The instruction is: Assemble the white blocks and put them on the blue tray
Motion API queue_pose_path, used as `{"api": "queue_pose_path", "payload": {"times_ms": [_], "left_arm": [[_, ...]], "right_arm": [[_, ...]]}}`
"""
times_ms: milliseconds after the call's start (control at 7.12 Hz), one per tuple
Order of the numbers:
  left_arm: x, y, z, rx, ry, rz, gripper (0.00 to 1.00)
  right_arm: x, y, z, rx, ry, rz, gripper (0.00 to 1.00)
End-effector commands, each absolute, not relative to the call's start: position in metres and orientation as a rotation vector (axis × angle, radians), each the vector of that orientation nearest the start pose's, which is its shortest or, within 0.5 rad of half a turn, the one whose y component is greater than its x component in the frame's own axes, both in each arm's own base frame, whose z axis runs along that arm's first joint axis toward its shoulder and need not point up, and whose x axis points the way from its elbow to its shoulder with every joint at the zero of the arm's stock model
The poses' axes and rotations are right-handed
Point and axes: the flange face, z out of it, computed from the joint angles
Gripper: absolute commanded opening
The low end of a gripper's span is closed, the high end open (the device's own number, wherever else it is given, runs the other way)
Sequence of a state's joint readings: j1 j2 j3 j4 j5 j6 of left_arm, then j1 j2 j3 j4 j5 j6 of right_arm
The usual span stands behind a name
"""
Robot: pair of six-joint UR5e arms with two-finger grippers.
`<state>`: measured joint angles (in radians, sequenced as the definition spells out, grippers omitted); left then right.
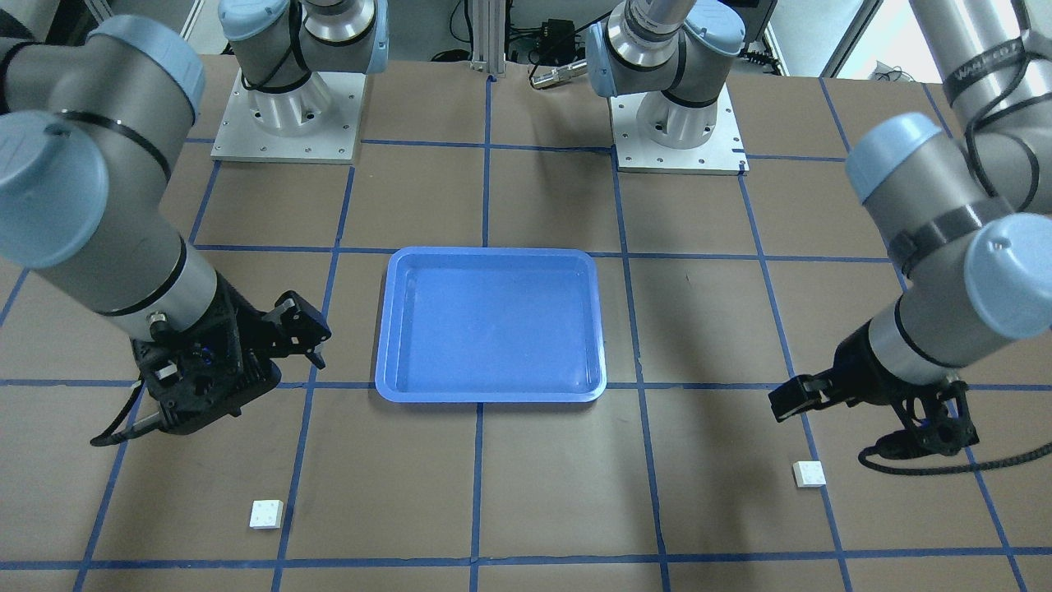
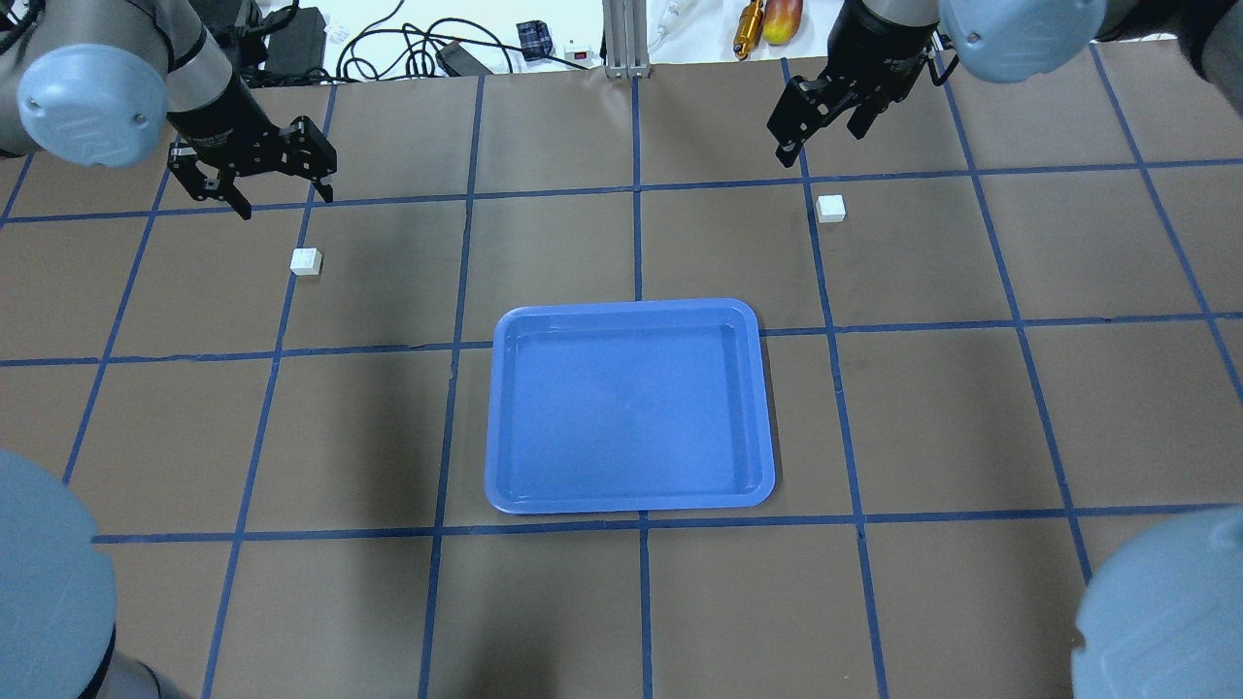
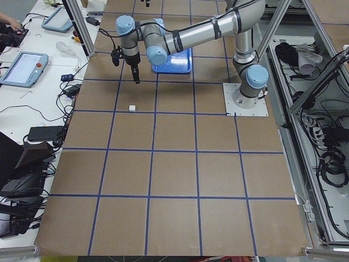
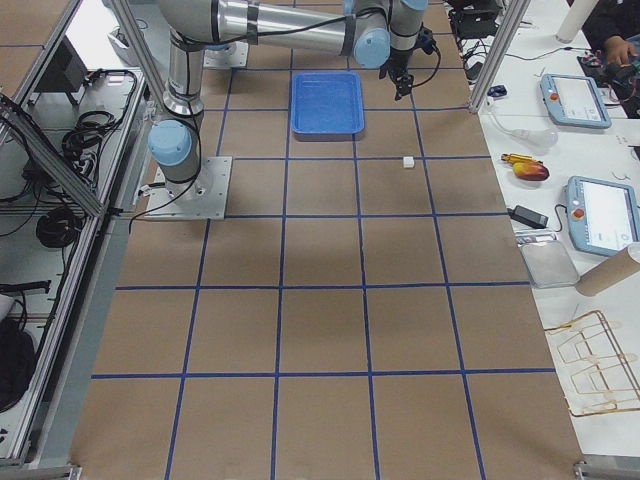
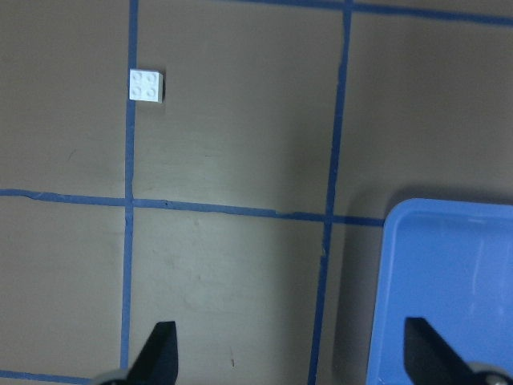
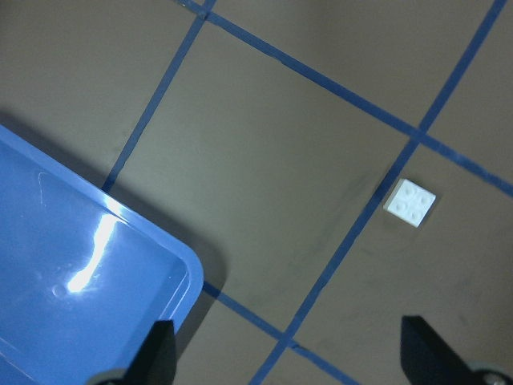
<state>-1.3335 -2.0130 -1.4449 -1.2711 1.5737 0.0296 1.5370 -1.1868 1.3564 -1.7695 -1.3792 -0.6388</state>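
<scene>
left gripper open, empty, a white block near but outside its jaws, right gripper open, second white block likewise outside, blue tray apart

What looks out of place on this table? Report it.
Nothing stands out. The blue tray lies flat and empty, square with the grid. One white block sits studs up near the left gripper, the other white block near the right gripper. Both grippers are open and hold nothing.

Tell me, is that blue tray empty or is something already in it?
Empty. The blue tray shows only bare floor; one white block and the other white block lie on the table outside it.
</scene>
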Motion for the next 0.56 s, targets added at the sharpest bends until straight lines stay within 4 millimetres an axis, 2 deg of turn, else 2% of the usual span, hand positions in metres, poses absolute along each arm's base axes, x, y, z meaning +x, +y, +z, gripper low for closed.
{"api": "queue_pose_path", "payload": {"times_ms": [0, 140, 281, 421], "left_arm": [[0.048, -0.71, 0.274, -0.343, 3.117, 0.038, 0.99], [0.055, -0.719, 0.249, -0.243, 3.123, 0.03, 0.98], [0.074, -0.72, 0.225, -0.216, 3.128, 0.039, 0.98], [0.078, -0.72, 0.218, -0.202, 3.13, 0.046, 0.98]], "right_arm": [[0.089, -0.697, 0.354, -1.332, 2.552, -0.383, 1.0], [0.088, -0.708, 0.324, -1.431, 2.468, -0.392, 0.97], [0.094, -0.719, 0.304, -1.619, 2.27, -0.52, 0.96], [0.064, -0.729, 0.269, -1.628, 2.227, -0.517, 0.93]]}}
